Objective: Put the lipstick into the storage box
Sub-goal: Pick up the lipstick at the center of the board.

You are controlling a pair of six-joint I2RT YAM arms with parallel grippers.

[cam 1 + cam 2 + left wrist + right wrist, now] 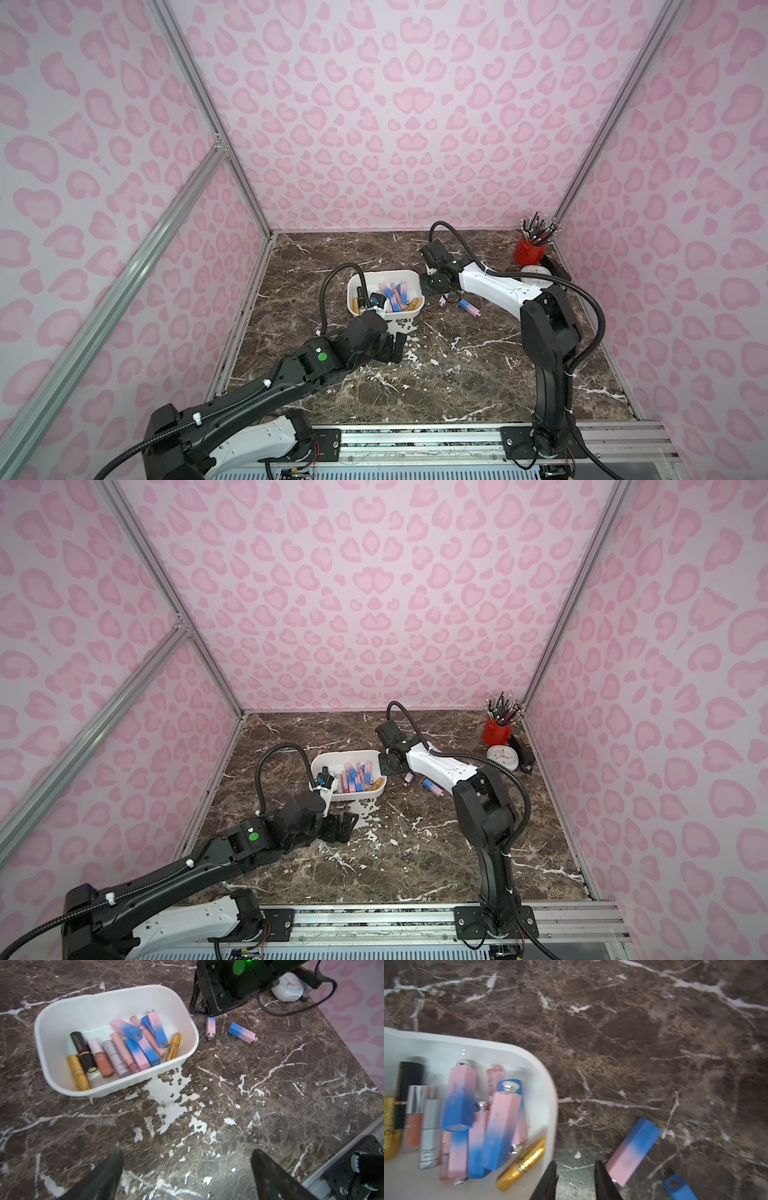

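Right gripper [575,1162], fingers hidden in both top views, is narrowly parted, empty. Pink-and-blue square lipstick tube [633,1151] lies just right of it, outside the white plastic storage box [548,1088]. Left gripper [188,1153]: wide apart, empty.

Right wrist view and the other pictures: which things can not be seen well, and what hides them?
- Right end effector: only fingertips show in the right wrist view; the bottom edge cuts the rest.
- Loose lipstick: only its blue end shows there; same edge.
- Box: in both top views the left arm covers part of its inside.
- Clock: face too small to read.
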